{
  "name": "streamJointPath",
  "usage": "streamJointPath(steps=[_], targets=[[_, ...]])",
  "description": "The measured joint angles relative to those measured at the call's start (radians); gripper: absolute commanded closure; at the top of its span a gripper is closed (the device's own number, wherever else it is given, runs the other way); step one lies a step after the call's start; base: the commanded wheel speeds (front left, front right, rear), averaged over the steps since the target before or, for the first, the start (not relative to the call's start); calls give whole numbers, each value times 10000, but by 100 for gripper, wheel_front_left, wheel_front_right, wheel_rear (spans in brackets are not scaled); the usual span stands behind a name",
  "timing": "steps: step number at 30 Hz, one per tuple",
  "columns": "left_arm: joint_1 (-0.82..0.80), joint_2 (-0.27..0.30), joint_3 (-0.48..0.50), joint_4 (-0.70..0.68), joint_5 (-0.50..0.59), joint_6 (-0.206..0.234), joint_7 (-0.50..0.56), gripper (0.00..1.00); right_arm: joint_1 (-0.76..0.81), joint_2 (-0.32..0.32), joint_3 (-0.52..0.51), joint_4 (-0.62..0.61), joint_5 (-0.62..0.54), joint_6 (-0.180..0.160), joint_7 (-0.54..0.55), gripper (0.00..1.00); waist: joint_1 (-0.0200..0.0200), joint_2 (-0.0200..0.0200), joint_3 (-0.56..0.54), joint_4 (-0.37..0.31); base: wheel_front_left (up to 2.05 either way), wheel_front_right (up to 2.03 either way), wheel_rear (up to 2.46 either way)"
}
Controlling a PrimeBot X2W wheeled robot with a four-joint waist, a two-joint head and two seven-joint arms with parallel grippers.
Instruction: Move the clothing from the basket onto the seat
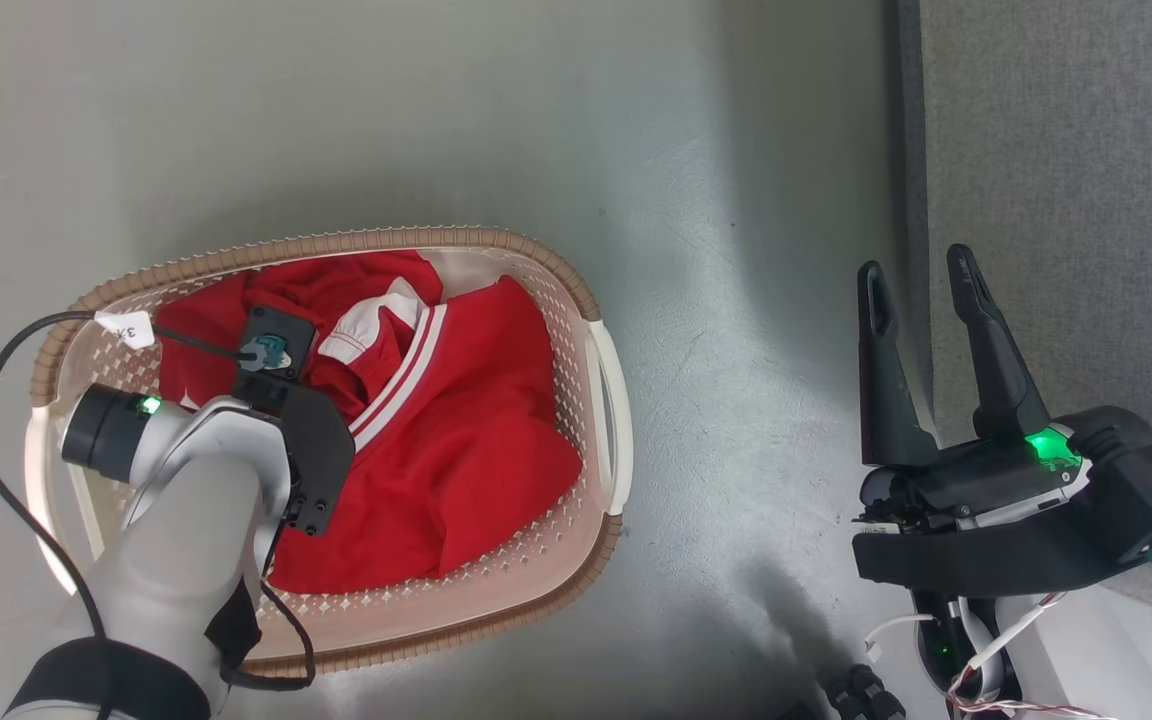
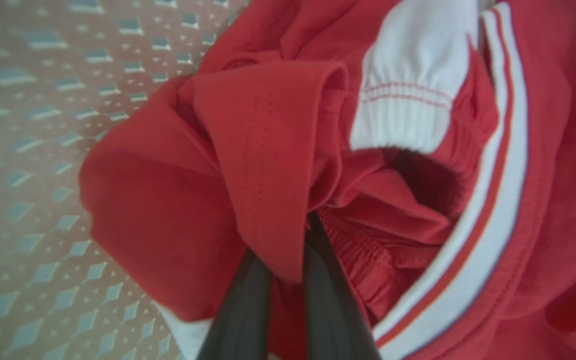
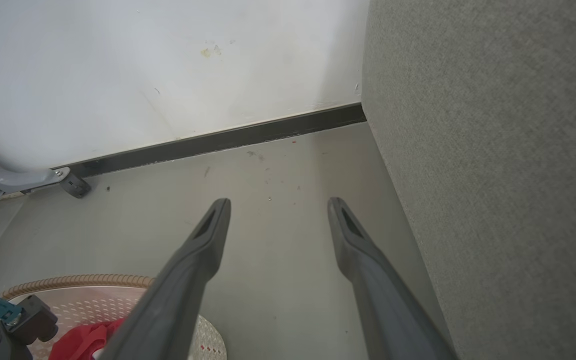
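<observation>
We pinch a fold of soft red, white-banded clothing (image 2: 248,150) with our left fingers (image 2: 240,310), tips buried in it. Our right fingers (image 1: 996,360) gape empty.

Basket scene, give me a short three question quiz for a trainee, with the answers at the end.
1. True or false: the right claw is open and empty.
2. Which one pinches a fold of the clothing? A) left claw B) right claw C) neither
3. Fill in: the clothing lies in the ____.
Key: 1 true; 2 A; 3 basket.
</observation>
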Motion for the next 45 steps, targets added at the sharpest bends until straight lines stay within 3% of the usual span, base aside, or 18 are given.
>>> streamJointPath(steps=[8, 23, 32, 45], targets=[[5, -12, 251, 134, -234, -217, -366, 100, -28, 75, -127, 221, -42, 140, 0, 0, 0, 0, -169, 5, 0, 0, 0], [494, -286, 685, -82, -928, -1087, -1962, 100, -416, 163, -713, 1131, 102, 531, 0, 0, -1, 0, -1215, 179, 0, 0, 0], [1160, -433, 821, -428, -1455, -1264, -3064, 100, -584, -36, -943, 1862, 182, 941, 0, 0, -1, 0, -2351, 443, 0, 0, 0], [2378, -414, 606, -1615, -1987, -1342, -3475, 100, -772, -228, -1129, 2625, 284, 1229, 0, 0, -2, -1, -4218, 908, 0, 0, 0]])
